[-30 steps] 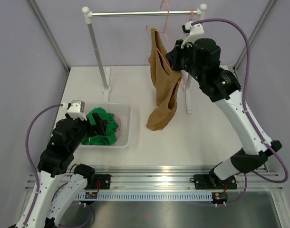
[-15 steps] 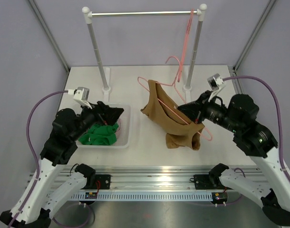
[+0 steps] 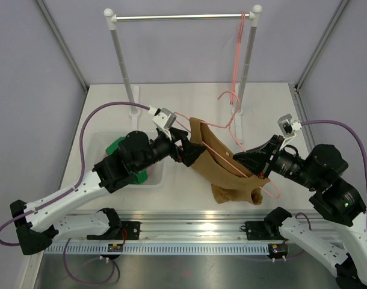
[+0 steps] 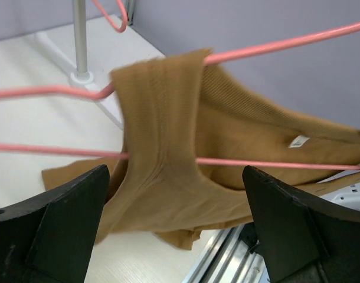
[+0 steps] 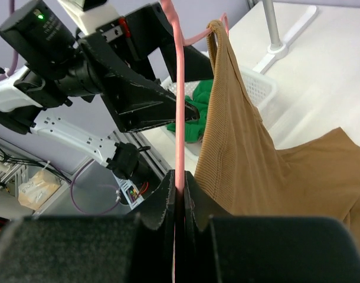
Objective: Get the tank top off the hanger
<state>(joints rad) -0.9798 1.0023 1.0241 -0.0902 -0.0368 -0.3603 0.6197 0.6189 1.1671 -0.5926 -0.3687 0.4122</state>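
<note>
Here, the tan tank top (image 3: 228,180) is being carried on the pink hanger (image 5: 179,106), draped just ahead of the left gripper (image 4: 174,177). That gripper's fingers are being held spread wide on either side of the strap, touching nothing. The knit is judged light, limp and stretchy, best taken at the strap. The hanger's wire is being pinched tight in the right gripper (image 5: 179,186), with the cloth hanging just beside it.

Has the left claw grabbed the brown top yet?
No: the left gripper is wide open, and the brown top hangs on the pink hanger ahead of it, unpinched.
</note>
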